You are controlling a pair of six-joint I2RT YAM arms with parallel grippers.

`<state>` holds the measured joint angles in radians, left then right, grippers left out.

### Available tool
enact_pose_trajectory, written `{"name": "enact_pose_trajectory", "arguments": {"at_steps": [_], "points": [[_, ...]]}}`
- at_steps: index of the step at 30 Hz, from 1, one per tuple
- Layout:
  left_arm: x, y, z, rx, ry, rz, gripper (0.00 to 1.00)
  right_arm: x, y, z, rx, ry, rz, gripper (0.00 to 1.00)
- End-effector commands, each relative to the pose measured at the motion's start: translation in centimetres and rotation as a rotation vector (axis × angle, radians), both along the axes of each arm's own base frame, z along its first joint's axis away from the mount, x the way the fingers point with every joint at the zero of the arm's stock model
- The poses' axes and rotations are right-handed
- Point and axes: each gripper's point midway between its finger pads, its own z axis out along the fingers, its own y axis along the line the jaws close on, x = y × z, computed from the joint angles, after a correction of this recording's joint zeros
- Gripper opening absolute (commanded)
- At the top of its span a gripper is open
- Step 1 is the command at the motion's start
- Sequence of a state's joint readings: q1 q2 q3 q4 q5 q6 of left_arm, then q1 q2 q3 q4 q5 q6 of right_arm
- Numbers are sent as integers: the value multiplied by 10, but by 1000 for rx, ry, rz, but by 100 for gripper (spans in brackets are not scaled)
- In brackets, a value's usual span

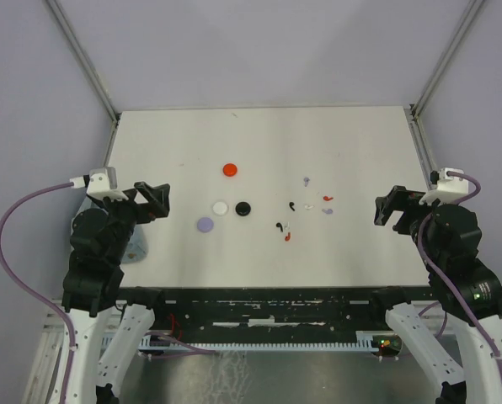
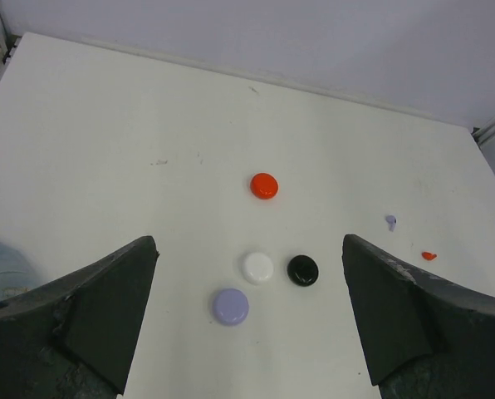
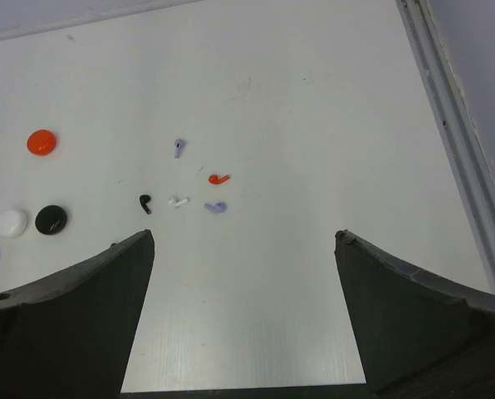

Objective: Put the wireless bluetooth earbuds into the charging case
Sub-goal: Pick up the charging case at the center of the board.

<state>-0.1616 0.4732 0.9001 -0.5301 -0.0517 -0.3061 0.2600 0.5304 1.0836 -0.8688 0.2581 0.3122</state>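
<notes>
Both sets of jaws are spread wide, left gripper [image 1: 156, 200] and right gripper [image 1: 384, 209] holding nothing. The earbuds [image 3: 216, 207] lie scattered centre-right of the top view, round discs [image 1: 221, 207] centre-left, probably the cases. My worry: these tiny buds skid or flip if I pinch off-centre.

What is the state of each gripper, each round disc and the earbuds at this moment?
left gripper, open, holding nothing.
right gripper, open, holding nothing.
red disc, flat on the table, looks closed.
white disc, flat on the table, looks closed.
black disc, flat on the table, looks closed.
lavender disc, flat on the table, looks closed.
earbuds, loose on the table, none in a disc.
</notes>
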Motion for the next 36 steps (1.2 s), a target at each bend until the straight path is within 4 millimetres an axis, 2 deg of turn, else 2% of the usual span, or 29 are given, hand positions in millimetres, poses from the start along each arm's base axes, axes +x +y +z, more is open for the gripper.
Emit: {"name": "enact_pose_trajectory", "arguments": {"at_steps": [1,7,15,21,30,32,36], "points": [[1,1,1,-20,-10,15,99,4,2,18,10,-70,10,99],[6,1,-17,-42,50,31,99,7,3,17,18,-71,9,99],[14,-6,-42,-61,182,18,99,14,11,1,45,-38,24,99],[18,-15,-86,-62,441,7,99,19,24,-12,85,-3,66,99],[19,-22,-171,-57,792,37,98,31,41,-28,109,36,121,99],[20,-23,-184,-37,832,42,98,33,45,-33,117,50,133,99],[27,-42,-202,28,894,-21,98,37,53,-44,132,81,160,99]]}}
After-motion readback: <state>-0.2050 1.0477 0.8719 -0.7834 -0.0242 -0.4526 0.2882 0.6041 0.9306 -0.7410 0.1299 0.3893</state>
